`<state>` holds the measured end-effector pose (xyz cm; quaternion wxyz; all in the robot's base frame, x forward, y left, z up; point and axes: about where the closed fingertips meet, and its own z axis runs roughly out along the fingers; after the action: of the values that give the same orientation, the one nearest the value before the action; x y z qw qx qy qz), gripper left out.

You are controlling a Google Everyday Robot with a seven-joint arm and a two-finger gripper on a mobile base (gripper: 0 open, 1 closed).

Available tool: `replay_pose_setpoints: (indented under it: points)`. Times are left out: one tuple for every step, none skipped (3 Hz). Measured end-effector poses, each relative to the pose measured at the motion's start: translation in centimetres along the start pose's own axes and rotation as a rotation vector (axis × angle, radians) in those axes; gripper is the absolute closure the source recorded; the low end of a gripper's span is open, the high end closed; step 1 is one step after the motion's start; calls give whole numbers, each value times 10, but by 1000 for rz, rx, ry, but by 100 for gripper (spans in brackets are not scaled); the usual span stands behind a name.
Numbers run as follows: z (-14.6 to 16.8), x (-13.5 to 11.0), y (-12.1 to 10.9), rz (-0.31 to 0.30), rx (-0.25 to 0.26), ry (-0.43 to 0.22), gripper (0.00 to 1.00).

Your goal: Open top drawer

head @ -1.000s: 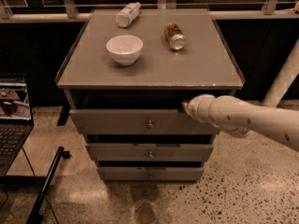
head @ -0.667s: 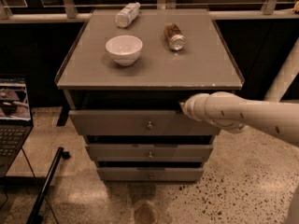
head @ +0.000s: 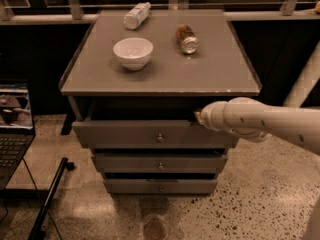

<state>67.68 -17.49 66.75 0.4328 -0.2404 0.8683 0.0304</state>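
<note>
The top drawer (head: 125,133) is the widest grey-brown front, with a small round metal knob (head: 160,138) at its centre. It stands pulled out a little from under the cabinet top, with a dark gap above its front edge. My gripper (head: 198,117) is at the end of the white arm (head: 260,121), which comes in from the right. It sits at the drawer's upper front edge, right of the knob. Its tip is mostly hidden by the arm and the shadow under the top.
Two narrower drawer fronts (head: 159,163) (head: 160,186) lie below. On the cabinet top (head: 160,76) stand a white bowl (head: 132,52), a lying plastic bottle (head: 137,15) and a lying jar (head: 187,39). A laptop (head: 14,119) is at the left, a dark pole (head: 50,199) on the speckled floor.
The arm's end is still at about the same spot on the drawer's upper edge. The drawer front has come out a little further.
</note>
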Motion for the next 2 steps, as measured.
replay_pose_setpoints:
  points:
    - [-24,10,-7,49,-19,46,100]
    - [-50,27,-5,95,-97,120,100]
